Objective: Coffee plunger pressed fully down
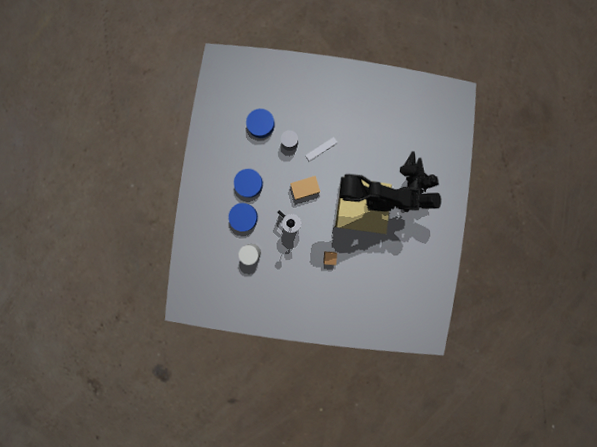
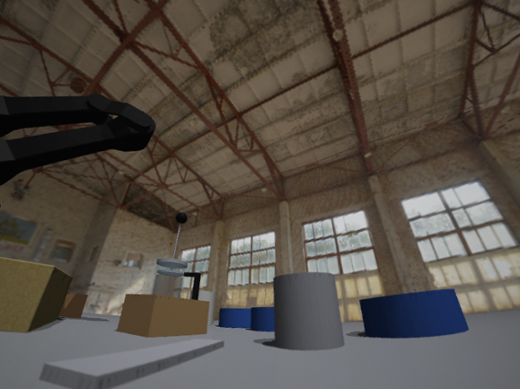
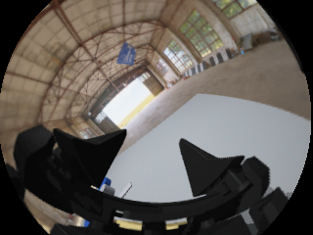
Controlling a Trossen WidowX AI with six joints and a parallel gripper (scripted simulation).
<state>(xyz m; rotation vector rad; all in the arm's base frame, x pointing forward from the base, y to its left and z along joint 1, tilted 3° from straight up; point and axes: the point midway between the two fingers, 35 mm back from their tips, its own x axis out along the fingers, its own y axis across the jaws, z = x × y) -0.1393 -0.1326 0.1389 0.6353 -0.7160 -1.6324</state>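
gripper (image 3: pixel 153 151): fingers spread wide, holding nothing, right of centre in top view
coffee press (image 1: pixel 290 225): upright, left-centre; plunger (image 2: pixel 181 217) up

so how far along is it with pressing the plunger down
Nothing looks done yet: the plunger knob stands high on its rod above the coffee press. The gripper is open and holds nothing, up near the arm's base, apart from the press. Left: reach the knob, push it fully down, release.

Three blue discs (image 1: pixel 259 121) (image 1: pixel 247 182) (image 1: pixel 242 216), two pale cylinders (image 1: pixel 288 138) (image 1: pixel 248 254), three boxes (image 1: pixel 305 188) (image 1: pixel 329 258) (image 1: pixel 363 215) — one flat bar (image 1: pixel 321 148), one coffee press (image 1: pixel 290 224).
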